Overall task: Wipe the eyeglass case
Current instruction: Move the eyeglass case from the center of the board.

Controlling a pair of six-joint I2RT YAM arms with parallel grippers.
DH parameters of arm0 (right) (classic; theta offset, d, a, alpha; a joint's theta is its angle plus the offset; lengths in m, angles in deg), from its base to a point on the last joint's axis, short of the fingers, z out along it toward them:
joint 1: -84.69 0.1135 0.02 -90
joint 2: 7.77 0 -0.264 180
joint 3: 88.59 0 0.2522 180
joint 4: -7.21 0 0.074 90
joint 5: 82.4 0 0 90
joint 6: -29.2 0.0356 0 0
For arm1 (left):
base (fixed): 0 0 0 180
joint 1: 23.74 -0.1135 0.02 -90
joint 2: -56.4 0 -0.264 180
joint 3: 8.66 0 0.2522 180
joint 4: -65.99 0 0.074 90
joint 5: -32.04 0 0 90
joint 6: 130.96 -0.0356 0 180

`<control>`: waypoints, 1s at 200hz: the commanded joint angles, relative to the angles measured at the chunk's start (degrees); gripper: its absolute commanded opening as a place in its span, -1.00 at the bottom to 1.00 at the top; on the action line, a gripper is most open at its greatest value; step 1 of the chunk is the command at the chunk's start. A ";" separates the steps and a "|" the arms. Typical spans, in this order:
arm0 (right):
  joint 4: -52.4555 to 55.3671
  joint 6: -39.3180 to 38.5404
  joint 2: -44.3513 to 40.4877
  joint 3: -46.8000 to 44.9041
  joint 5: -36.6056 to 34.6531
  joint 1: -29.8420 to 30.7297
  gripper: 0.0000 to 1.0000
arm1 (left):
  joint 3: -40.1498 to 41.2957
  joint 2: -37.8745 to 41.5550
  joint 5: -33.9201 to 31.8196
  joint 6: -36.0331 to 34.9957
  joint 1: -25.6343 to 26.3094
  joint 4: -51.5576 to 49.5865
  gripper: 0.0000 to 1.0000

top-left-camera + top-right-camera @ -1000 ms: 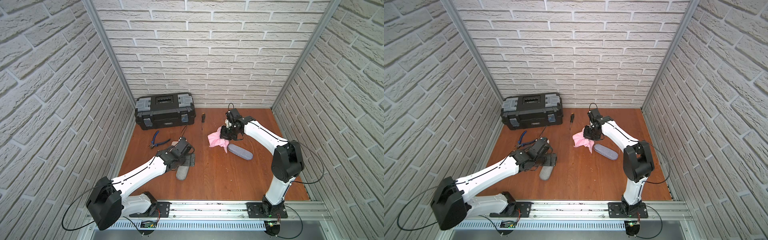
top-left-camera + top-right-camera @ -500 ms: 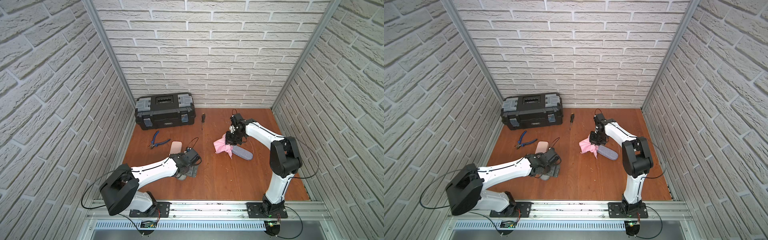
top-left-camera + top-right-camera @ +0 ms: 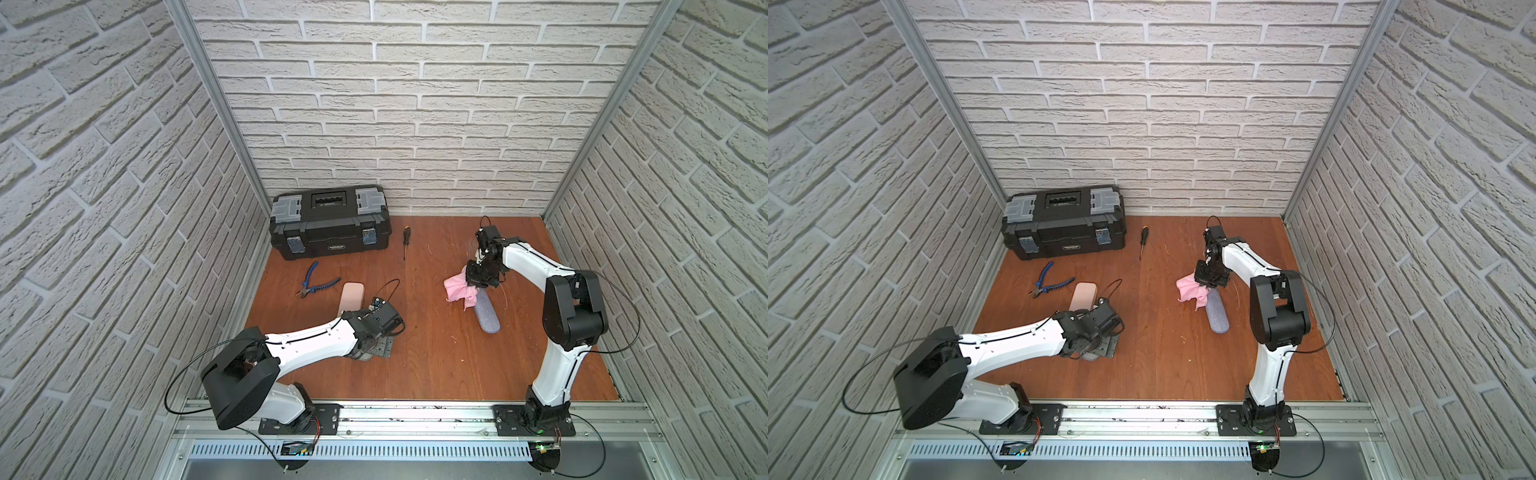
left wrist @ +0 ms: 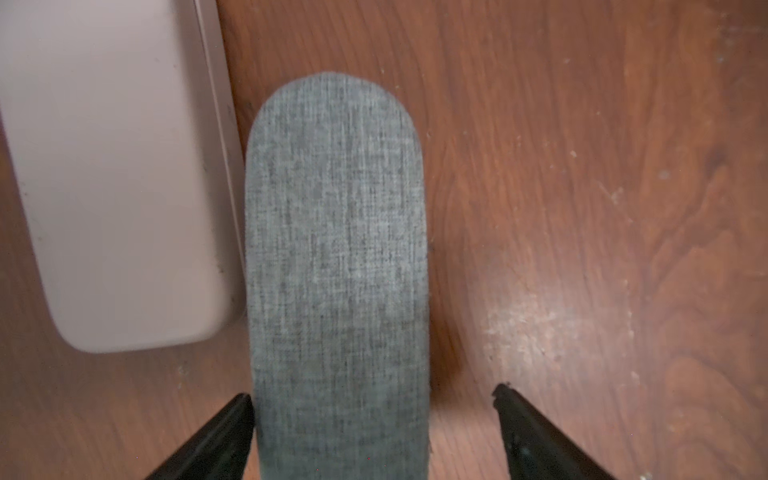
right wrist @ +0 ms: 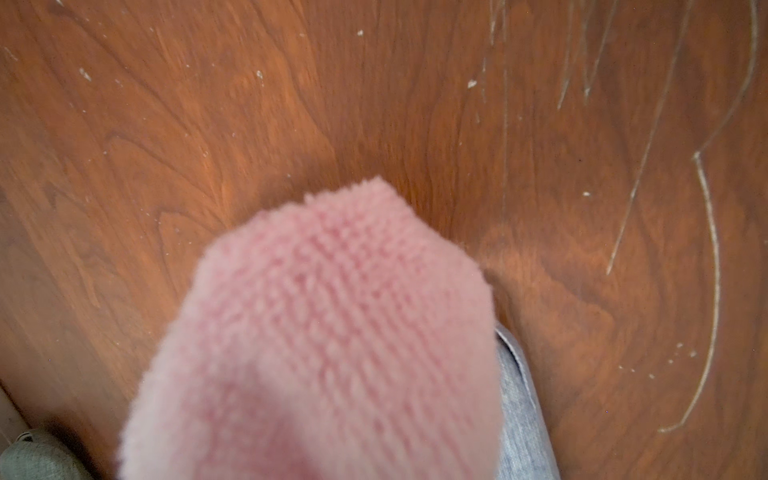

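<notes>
- White-shelled left arm (image 3: 311, 343) lies stretched low over the wooden floor (image 3: 436, 365) from its base at the near rail, with the wrist bent down.
- I see the left gripper (image 4: 374, 392) standing apart, straddling one end of a grey fabric case (image 4: 336, 249). One fingertip (image 4: 239, 411) sits at the case's edge and the other is clear of it.
- A beige case (image 3: 352, 296) lies just beside the grey one, roughly parallel. In both top views the wrist hides its near end.
- Further back, a black toolbox (image 3: 330, 222) sits against the wall, with blue-handled pliers (image 3: 318, 284) in front of it and a screwdriver (image 3: 406, 241) to its right.
- The right arm (image 3: 569, 316) rises from its base, folds at a high elbow and reaches back and down.
- The right gripper (image 3: 475, 284) is clamped on a pink cloth (image 3: 457, 289), which drapes over the far end of the blue-grey eyeglass case (image 3: 487, 316). That case lies flat on the floor's right half.
- From the right wrist, the cloth covers the fingers and I see only a sliver of that case beside it.
</notes>
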 commanded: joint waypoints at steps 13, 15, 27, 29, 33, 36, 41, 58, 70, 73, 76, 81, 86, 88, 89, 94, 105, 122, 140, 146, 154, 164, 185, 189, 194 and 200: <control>-0.33 -1.62 -2.17 -2.93 0.81 0.24 -0.95 | 2.97 -0.05 0.29 0.73 0.63 5.38 0.77; -0.41 -1.51 -2.38 -3.01 1.26 0.40 -0.95 | 3.10 -0.10 0.35 0.65 0.62 5.82 0.77; -0.05 -0.65 -3.85 -3.34 3.14 1.88 -0.95 | 3.57 -0.54 0.60 -0.11 0.79 8.33 0.73; -0.03 -0.48 -4.14 -3.42 3.42 2.21 -0.95 | 3.59 -0.68 0.62 -0.22 0.80 8.67 0.72; 0.16 -0.05 -4.75 -3.64 3.94 3.04 -0.95 | 3.61 -0.89 0.63 -0.47 0.88 9.24 0.70; 0.25 0.40 -5.24 -3.85 4.20 3.61 -0.95 | 3.59 -1.05 0.63 -0.65 0.89 9.58 0.70; 0.43 1.09 -5.92 -4.26 4.37 4.57 -0.95 | 3.65 -1.36 0.71 -0.98 0.97 10.36 0.68; -0.33 4.82 -8.60 -7.95 5.75 6.33 -0.95 | 3.52 -2.51 0.67 -1.84 1.24 12.43 0.63; -1.62 6.83 -10.70 -11.74 6.56 6.47 -0.95 | 3.27 -3.56 0.76 -2.20 1.40 13.46 0.60; -1.86 6.97 -11.17 -12.64 6.40 6.45 -0.95 | 3.18 -3.79 0.80 -2.27 1.48 13.68 0.60; -1.98 6.94 -11.60 -13.28 6.16 6.48 -0.95 | 3.07 -4.02 0.87 -2.38 1.56 13.88 0.59; -2.01 6.64 -12.05 -14.24 5.71 6.43 -0.95 | 2.82 -4.41 0.96 -2.60 1.74 14.03 0.58; -1.41 6.09 -12.25 -14.94 4.99 6.31 -0.95 | 2.55 -4.83 0.98 -2.82 1.89 14.19 0.57; -1.16 5.75 -12.26 -15.09 4.67 6.26 -0.95 | 2.41 -4.87 0.98 -2.92 1.99 14.26 0.56; -1.01 5.62 -12.26 -15.17 4.41 6.21 -0.95 | 2.38 -4.98 0.98 -2.96 2.01 14.33 0.56; -0.24 4.76 -12.26 -15.52 3.27 5.89 -0.95 | 1.99 -5.37 1.02 -3.26 2.14 14.59 0.55; 0.32 3.03 -12.43 -16.42 1.41 4.94 -0.95 | 1.14 -6.14 1.61 -4.18 2.38 15.22 0.53; 0.63 0.85 -11.89 -16.59 -0.85 2.83 -0.95 | -0.49 -7.74 1.97 -5.73 2.56 16.06 0.50; 0.14 -0.55 -10.37 -14.91 -2.46 0.65 -0.95 | -2.69 -10.02 3.04 -7.63 2.56 17.12 0.49; -0.13 -0.86 -9.81 -14.12 -2.78 0.02 -0.95 | -3.70 -10.88 3.57 -8.14 2.55 17.34 0.49; -0.32 -1.37 -8.77 -12.90 -3.12 -0.83 -0.95 | -5.03 -12.16 4.25 -8.76 2.56 17.55 0.48; 0.14 -2.40 -7.30 -11.08 -3.97 -1.69 -0.95 | -6.63 -13.41 4.91 -9.13 2.56 17.57 0.47; 2.01 -4.54 -5.61 -8.62 -7.78 -3.24 -0.95 | -9.79 -15.36 6.48 -10.41 2.64 17.29 0.46; 2.16 -4.76 -5.67 -8.58 -7.97 -3.70 -0.95 | -10.25 -15.73 6.66 -10.59 2.64 17.44 0.46; 1.93 -4.88 -5.88 -8.71 -7.98 -4.33 -0.95 | -10.87 -16.09 6.95 -11.07 2.64 17.77 0.46; 1.70 -5.04 -6.26 -8.90 -7.90 -4.99 -0.95 | -11.63 -16.71 7.37 -11.65 2.64 18.09 0.46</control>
